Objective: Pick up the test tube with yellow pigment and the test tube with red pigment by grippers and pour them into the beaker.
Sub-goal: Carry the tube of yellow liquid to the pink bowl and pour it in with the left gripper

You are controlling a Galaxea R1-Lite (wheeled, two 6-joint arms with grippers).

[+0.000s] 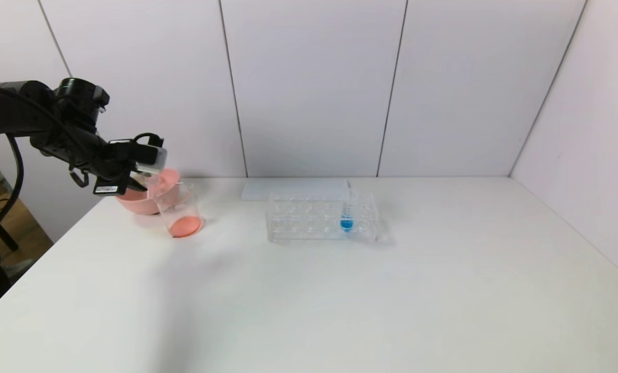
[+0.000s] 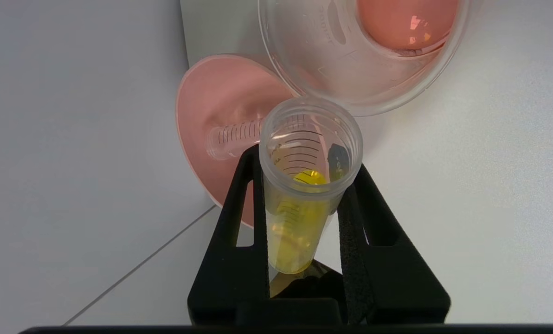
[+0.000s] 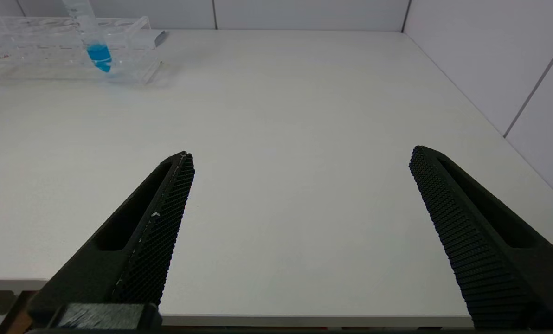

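- Gripping the test tube with yellow pigment (image 2: pixel 304 185), the left gripper (image 2: pixel 304 204) has both black fingers (image 2: pixel 246 222) pressed against the tube's sides; only the left wrist view shows this, with the tube's open mouth facing the camera and yellow liquid pooled along its lower wall.
- Same view: a second graduated tube (image 2: pixel 234 137) lies on its side inside the pink bowl (image 2: pixel 197 120); no liquid can be made out in it. The beaker (image 2: pixel 350 65) sits just beyond the yellow tube's mouth, orange-red liquid at its base.
- Head view, upper left of frame: the left arm reaches in roughly level, gripper (image 1: pixel 140 178) over the pink bowl (image 1: pixel 132 203) and at the rim of the beaker (image 1: pixel 180 212). The held tube is hard to pick out here.
- Beaker stands at left of the table (image 1: pixel 309 300), touching or just in front of the bowl; which, cannot tell.
- Centre of head view: clear tube rack (image 1: pixel 322 217) holding one upright tube with blue liquid (image 1: pixel 347 215); a flat pale sheet (image 1: pixel 293 189) lies behind the rack.
- Right wrist view alone shows the right gripper (image 3: pixel 299 160): jaws wide apart, empty, low near the table's front edge, rack (image 3: pixel 67 46) and blue tube (image 3: pixel 95 46) well away at upper left of that frame.
- Surface: plain white tabletop. Room: pale panelled walls with dark seams behind and on the right.
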